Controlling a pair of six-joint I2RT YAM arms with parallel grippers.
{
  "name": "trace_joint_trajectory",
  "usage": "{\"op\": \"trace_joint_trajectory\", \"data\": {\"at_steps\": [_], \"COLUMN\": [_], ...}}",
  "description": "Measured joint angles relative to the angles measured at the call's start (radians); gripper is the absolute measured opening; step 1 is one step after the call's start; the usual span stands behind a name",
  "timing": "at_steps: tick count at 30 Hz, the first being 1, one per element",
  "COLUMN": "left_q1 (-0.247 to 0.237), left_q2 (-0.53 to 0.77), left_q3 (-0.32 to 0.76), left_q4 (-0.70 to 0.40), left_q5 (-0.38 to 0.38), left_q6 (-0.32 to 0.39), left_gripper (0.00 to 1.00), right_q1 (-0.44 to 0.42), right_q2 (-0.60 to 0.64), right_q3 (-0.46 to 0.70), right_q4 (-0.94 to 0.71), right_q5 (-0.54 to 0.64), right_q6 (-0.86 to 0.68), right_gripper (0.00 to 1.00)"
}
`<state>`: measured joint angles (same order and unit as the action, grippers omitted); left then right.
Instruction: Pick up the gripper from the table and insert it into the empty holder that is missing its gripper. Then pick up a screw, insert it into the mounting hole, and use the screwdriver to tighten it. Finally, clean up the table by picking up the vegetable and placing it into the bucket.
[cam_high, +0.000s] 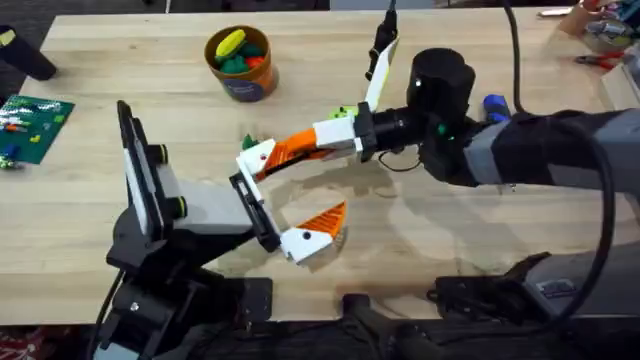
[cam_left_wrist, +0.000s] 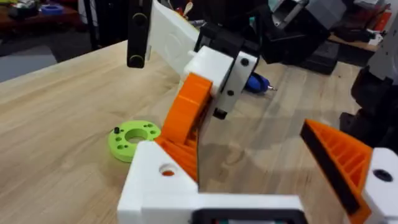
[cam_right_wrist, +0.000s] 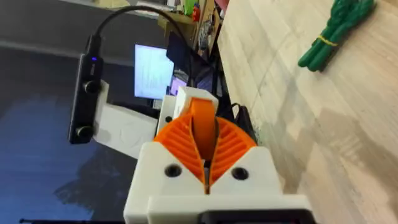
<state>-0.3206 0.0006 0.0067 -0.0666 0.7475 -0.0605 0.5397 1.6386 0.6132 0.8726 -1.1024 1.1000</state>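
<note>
Right tool (cam_high: 300, 148) clamped on the gripper (cam_high: 285, 150) at the holder (cam_high: 256, 158); left tool (cam_high: 285, 205) wide apart.

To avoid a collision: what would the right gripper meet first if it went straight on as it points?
Probably the holder on the left arm. The orange gripper held by the right gripper already reaches it, though touching is unclear.
</note>
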Motion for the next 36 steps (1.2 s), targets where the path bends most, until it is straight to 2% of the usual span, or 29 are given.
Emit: {"op": "trace_joint_trajectory", "data": {"at_steps": [10, 17, 31, 34, 36], "left_q1": [0.0, 0.0, -0.008, -0.008, -0.008], "left_q2": [0.0, 0.0, 0.0, 0.0, 0.0], "left_q3": [0.0, 0.0, 0.0, 0.0, 0.0], "left_q4": [0.0, 0.001, 0.001, 0.001, 0.0], "left_q5": [-0.005, -0.006, 0.031, 0.038, 0.046], "left_q6": [-0.001, 0.0, 0.015, 0.02, 0.022], "left_gripper": [0.99, 0.99, 0.99, 0.99, 0.99], "right_q1": [0.003, 0.007, 0.026, 0.018, 0.007], "right_q2": [0.0, 0.0, 0.01, 0.011, 0.011], "right_q3": [0.0, 0.0, 0.0, 0.0, 0.0], "right_q4": [0.002, -0.004, -0.015, -0.018, -0.016], "right_q5": [0.01, 0.014, 0.013, 0.003, -0.011], "right_q6": [0.0, 0.0, 0.0, -0.001, -0.003], "right_gripper": [0.023, 0.177, 0.532, 0.713, 0.869]}}
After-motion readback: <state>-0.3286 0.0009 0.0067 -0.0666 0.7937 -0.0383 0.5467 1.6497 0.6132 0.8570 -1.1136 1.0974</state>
